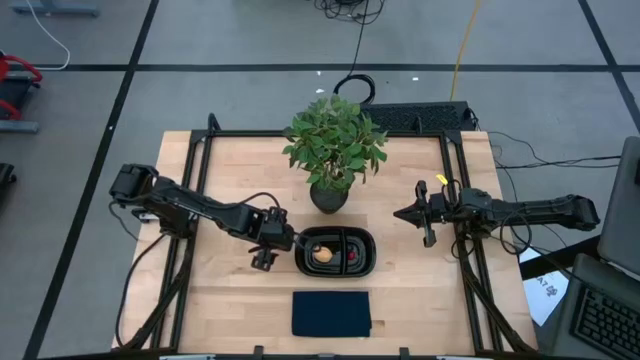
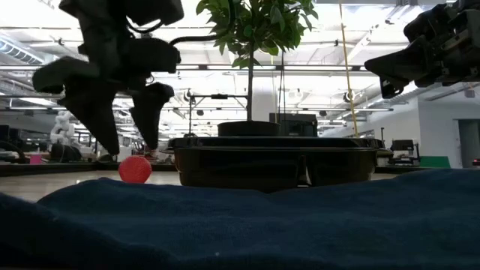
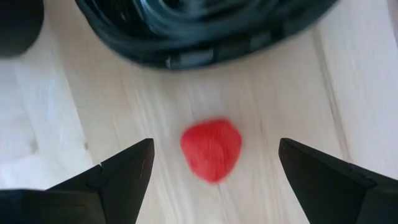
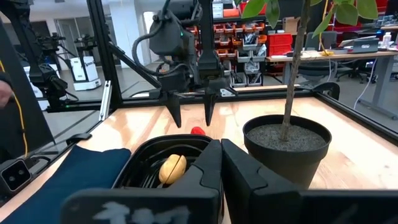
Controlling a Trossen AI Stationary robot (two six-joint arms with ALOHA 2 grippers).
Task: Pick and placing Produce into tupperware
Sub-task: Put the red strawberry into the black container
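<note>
The red strawberry-like piece (image 3: 211, 149) lies on the wooden table just left of the black oval tupperware (image 1: 362, 241). It also shows in the low view (image 2: 135, 169). My left gripper (image 1: 263, 258) is open and points down over it, a finger on either side, its tips (image 2: 129, 148) just above the piece and touching nothing. The round yellow-orange piece (image 1: 322, 256) lies in the tupperware's left compartment and the dark red berry-like piece (image 1: 352, 257) in its right one. My right gripper (image 1: 425, 215) is shut and empty, held up to the right of the tupperware.
A potted green plant (image 1: 333, 150) stands just behind the tupperware. A dark blue cloth (image 1: 331, 313) lies flat near the table's front edge. A black frame (image 1: 200, 180) runs along the table's sides. Bare wood lies left and right of the tupperware.
</note>
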